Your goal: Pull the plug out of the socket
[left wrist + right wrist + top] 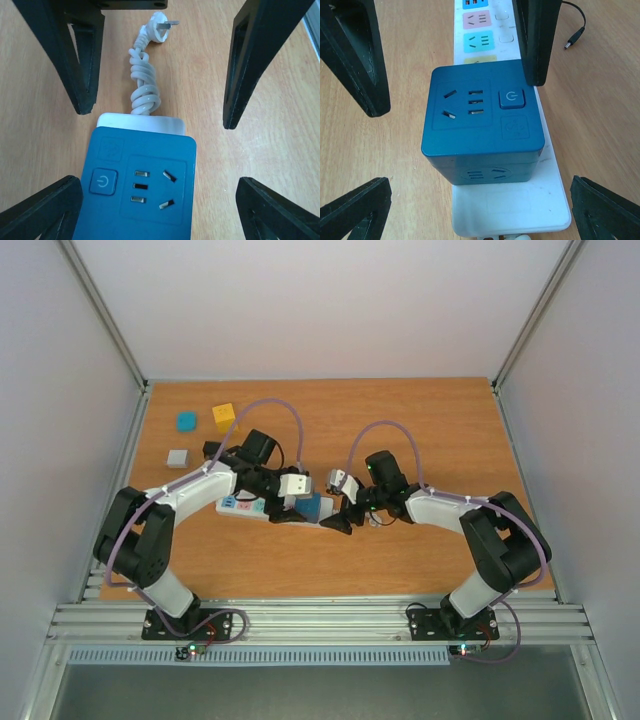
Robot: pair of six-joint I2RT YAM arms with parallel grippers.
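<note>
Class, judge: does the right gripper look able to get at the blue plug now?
Probably yes: the right gripper is open above the blue plug, fingers either side, nothing between. The left gripper hovers close.

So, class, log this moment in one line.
left gripper: open, flanking blue cube plug; right gripper: open, flanking it; plug: seated on long white power strip

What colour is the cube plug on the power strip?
The plug is dark blue; right wrist view.
</note>
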